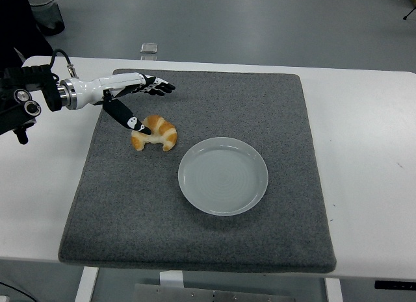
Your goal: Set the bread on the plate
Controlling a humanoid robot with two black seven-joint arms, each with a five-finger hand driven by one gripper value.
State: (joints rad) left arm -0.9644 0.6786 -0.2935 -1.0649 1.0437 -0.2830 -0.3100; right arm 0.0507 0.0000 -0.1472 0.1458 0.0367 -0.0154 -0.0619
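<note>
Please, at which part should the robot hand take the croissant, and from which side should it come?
Probably across the thick middle of the croissant, from above and the left, where the open left hand already is. It lies flat on the grey mat, its tips toward the near edge; the arched back is widest, and the plate stands to its right.

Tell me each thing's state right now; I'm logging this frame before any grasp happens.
left hand: open, fingers spread, over the croissant's far left side, holding nothing
croissant: lying on the mat, left of the plate, thumb tip at its left end, not grasped
plate: empty, flat on the mat
grey mat: flat on the white table
</note>
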